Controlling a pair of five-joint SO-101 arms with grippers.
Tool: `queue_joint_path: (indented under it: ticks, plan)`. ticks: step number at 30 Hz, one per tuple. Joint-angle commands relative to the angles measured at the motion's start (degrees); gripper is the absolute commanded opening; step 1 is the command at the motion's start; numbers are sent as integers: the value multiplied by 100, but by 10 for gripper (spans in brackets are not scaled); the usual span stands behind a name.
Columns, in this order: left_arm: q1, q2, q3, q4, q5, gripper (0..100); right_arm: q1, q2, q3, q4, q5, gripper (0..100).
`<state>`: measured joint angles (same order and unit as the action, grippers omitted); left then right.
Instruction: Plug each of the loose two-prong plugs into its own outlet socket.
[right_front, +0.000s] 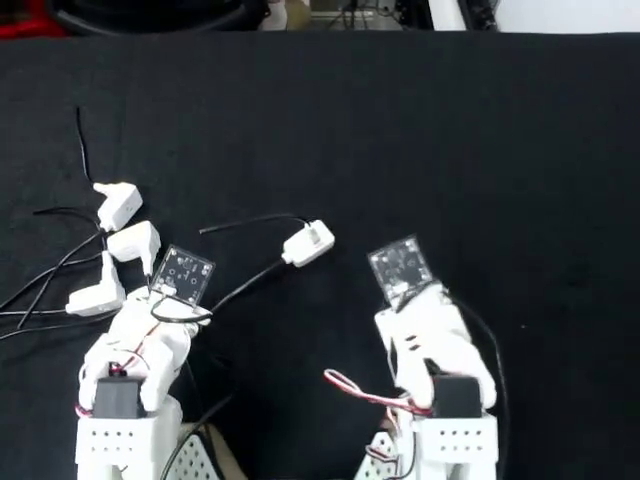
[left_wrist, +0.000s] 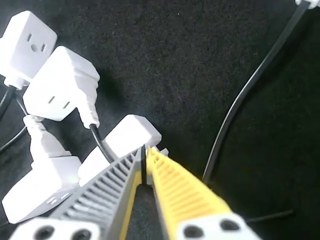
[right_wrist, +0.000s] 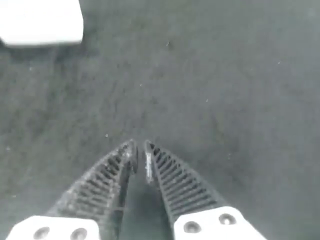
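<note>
Several white outlet sockets lie in a cluster at the table's left; two (right_front: 118, 205) (right_front: 135, 242) show their slotted faces (left_wrist: 27, 42) (left_wrist: 62, 85). A third white block (right_front: 97, 297) lies nearest the left arm. One white outlet socket on a black cable (right_front: 240, 285), with a corded plug in it, rests mid-table between the arms; its corner (right_wrist: 42, 22) shows in the right wrist view. My left gripper (left_wrist: 145, 150) is shut and empty, its tips just over another white block (left_wrist: 130, 137) with a black cord. My right gripper (right_wrist: 139, 152) is shut over bare cloth, a short way from that socket.
Black cords (right_front: 40, 290) trail from the sockets off the table's left edge. A black cable (left_wrist: 250, 90) crosses the cloth beside the left gripper. The black cloth (right_front: 480, 150) stretches bare behind and to the right of the arms.
</note>
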<state>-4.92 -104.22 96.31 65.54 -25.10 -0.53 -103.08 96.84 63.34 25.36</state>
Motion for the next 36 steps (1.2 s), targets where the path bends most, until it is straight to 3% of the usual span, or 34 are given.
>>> queue_joint_path:
  ticks: [1, 3, 36]
  plan:
    - [48, -18, 110, -97, 26, 29, 70, -57, -13, 571, 26, 16]
    - [48, -18, 110, -97, 35, 29, 70, -57, -13, 949, 26, 16]
    - [48, -18, 110, -97, 35, 30, 53, -57, -13, 932, 26, 15]
